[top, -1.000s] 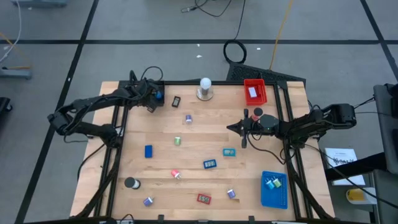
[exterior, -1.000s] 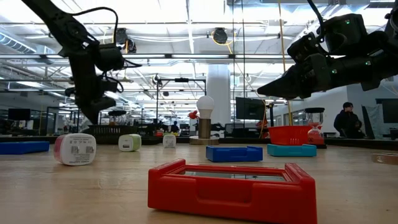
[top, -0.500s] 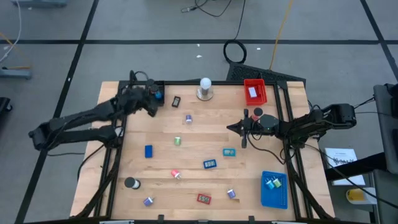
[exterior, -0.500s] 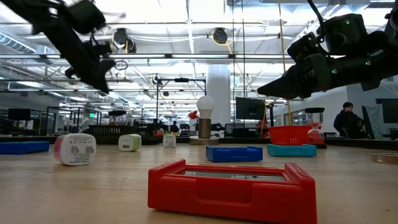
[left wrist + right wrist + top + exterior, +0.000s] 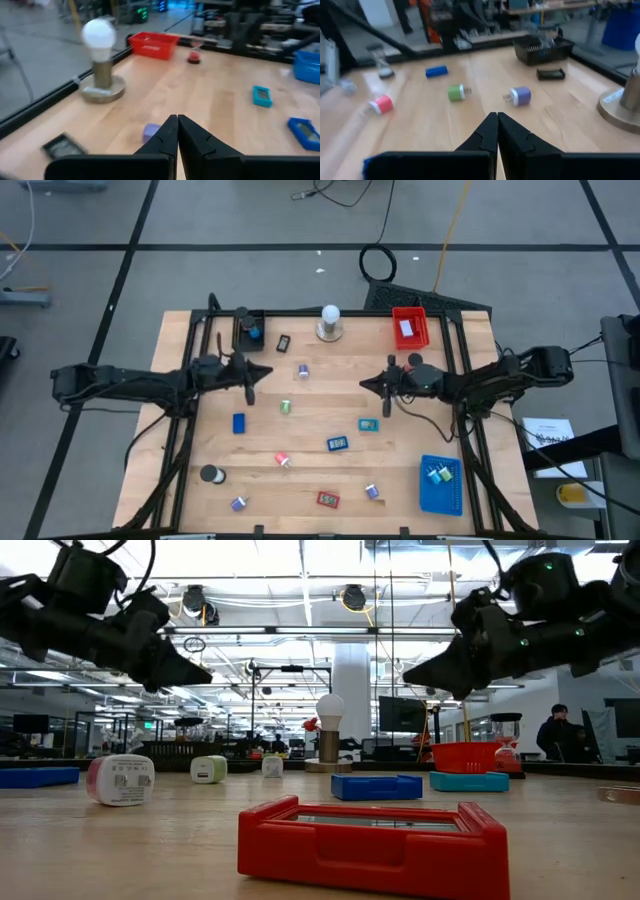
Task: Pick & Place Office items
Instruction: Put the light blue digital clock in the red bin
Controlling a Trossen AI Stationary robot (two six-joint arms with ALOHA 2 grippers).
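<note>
Small office items lie scattered on the wooden table (image 5: 450, 430): a purple piece (image 5: 303, 370), a green one (image 5: 285, 407), a blue block (image 5: 238, 423), a teal piece (image 5: 368, 424), a blue one (image 5: 337, 444), a pink one (image 5: 282, 460), a black roll (image 5: 210, 474) and a red piece (image 5: 327, 499). My left gripper (image 5: 262, 370) hovers shut and nearly level left of the purple piece (image 5: 151, 132), holding nothing. My right gripper (image 5: 362, 383) hovers shut and level right of centre, facing the left one, with nothing in it.
A black tray (image 5: 248, 330) with a blue item stands at the far left, a red tray (image 5: 409, 326) at the far right and a blue tray (image 5: 440, 483) at the near right. A white bulb on a grey base (image 5: 329, 322) stands at the far edge, a flat black item (image 5: 283, 342) near it.
My left gripper has swung away from the black tray toward the table's near edge and its middle. It has tipped from pointing down to nearly level and now points toward the right edge. It has stayed shut.
</note>
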